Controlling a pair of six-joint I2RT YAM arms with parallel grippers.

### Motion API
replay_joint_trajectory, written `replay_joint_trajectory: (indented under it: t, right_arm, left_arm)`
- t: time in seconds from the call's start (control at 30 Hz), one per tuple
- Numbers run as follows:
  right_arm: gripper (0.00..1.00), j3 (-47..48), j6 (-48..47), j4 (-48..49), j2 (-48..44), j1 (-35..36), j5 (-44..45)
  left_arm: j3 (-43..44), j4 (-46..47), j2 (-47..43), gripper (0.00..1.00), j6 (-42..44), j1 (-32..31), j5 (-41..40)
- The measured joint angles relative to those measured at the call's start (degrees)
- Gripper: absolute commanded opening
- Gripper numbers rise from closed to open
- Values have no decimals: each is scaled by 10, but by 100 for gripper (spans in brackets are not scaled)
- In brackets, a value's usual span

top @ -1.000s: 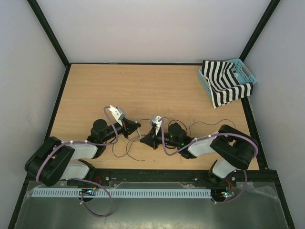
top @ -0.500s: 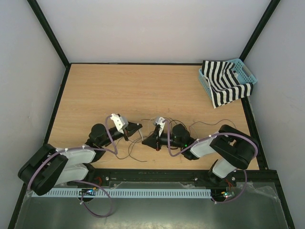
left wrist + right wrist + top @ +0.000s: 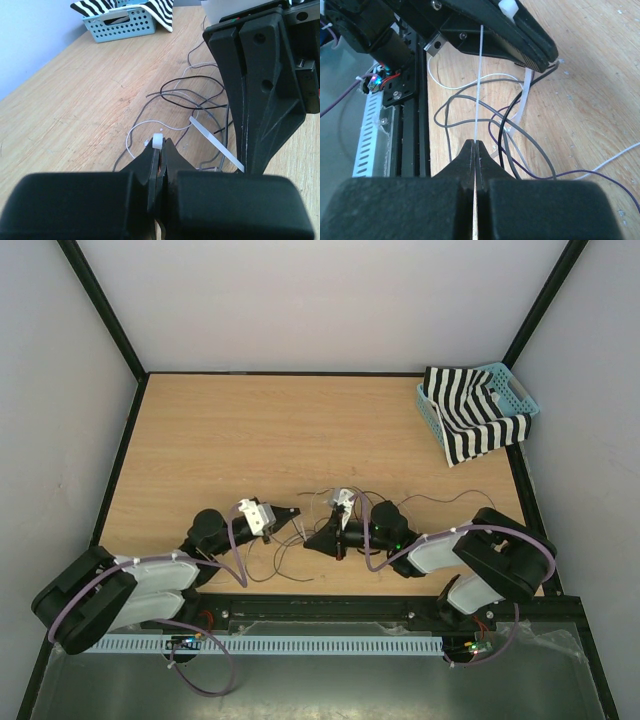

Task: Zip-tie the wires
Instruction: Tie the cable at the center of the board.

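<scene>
Top external view: both arms reach inward, low over the tabletop (image 3: pixel 250 430), and meet close to the middle of its near edge. The left tool (image 3: pixel 292 512) and the right tool (image 3: pixel 311 542) stand tip to tip, near each other. The wires (image 3: pixel 504 131) lie on the tabletop under and around them as thin black, grey and pale strands curling in loose loops, some trailing toward the right edge. Left wrist view shows the left tool's jaws together, clamped on the small white head of a zip tie (image 3: pixel 216 148), whose flat strap slants down among the wires. Right wrist view shows the right tool's jaws likewise together, pinching the zip tie's thin tail, which sticks out free past the tool's tip. At the far right corner sits a light blue basket (image 3: pixel 522 392) with a black-and-white striped cloth (image 3: pixel 470 425) draped in it.
</scene>
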Motion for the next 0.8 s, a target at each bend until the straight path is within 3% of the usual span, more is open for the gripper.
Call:
replay_joint_trajectory:
  t: [0.8]
  right_arm:
    - [0, 3, -5, -16, 16, -3, -52]
  left_arm:
    - [-9, 0, -5, 0, 85, -37, -30]
